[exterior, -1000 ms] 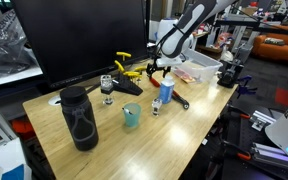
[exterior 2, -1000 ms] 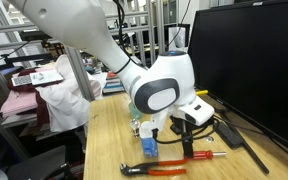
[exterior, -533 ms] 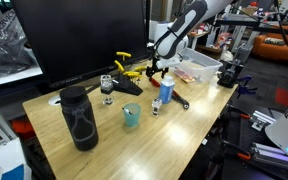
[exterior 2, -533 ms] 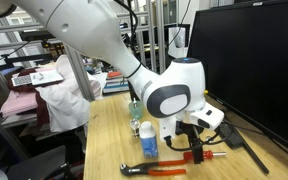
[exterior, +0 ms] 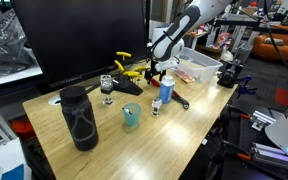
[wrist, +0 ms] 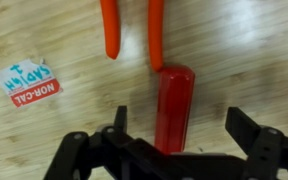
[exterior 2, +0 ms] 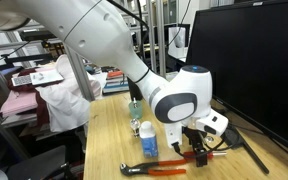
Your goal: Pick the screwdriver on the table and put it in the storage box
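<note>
The screwdriver's red handle (wrist: pixel 172 100) lies on the wooden table, running lengthwise between my fingers in the wrist view. My gripper (wrist: pixel 182 120) is open and low over it, one finger on each side, not touching it. In both exterior views the gripper (exterior: pixel 157 68) (exterior 2: pixel 199 150) hangs just above the table and hides part of the screwdriver. The storage box (exterior: pixel 206 60), clear plastic with a whitish rim, stands on the table's far corner, right beside the gripper.
Orange-handled pliers (wrist: pixel 154 30) (exterior 2: pixel 154 169) lie just beyond the handle's end. A blue bottle (exterior: pixel 167 90), a teal cup (exterior: pixel 131 115), a tall black bottle (exterior: pixel 79 118), a glass (exterior: pixel 107 88), a black tool (exterior: pixel 125 88) and yellow-handled tools (exterior: pixel 124 68) share the table. A monitor (exterior: pixel 84 35) stands behind.
My gripper has come down and shifted over the screwdriver, which now sits between the open fingers. Nothing else has moved.
</note>
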`<act>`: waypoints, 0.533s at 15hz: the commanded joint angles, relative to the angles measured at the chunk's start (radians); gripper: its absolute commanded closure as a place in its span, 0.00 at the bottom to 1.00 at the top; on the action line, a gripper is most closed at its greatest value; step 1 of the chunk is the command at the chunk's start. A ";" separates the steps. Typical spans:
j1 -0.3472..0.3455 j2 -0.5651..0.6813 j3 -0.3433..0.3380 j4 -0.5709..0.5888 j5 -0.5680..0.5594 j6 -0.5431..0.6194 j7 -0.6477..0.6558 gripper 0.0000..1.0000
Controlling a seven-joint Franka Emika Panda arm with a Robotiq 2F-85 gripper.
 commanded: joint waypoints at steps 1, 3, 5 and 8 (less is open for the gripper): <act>-0.028 0.023 0.026 0.048 0.034 -0.041 -0.041 0.00; -0.026 0.028 0.020 0.054 0.031 -0.041 -0.038 0.12; -0.035 0.029 0.028 0.057 0.039 -0.045 -0.045 0.34; -0.043 0.031 0.039 0.057 0.051 -0.061 -0.054 0.55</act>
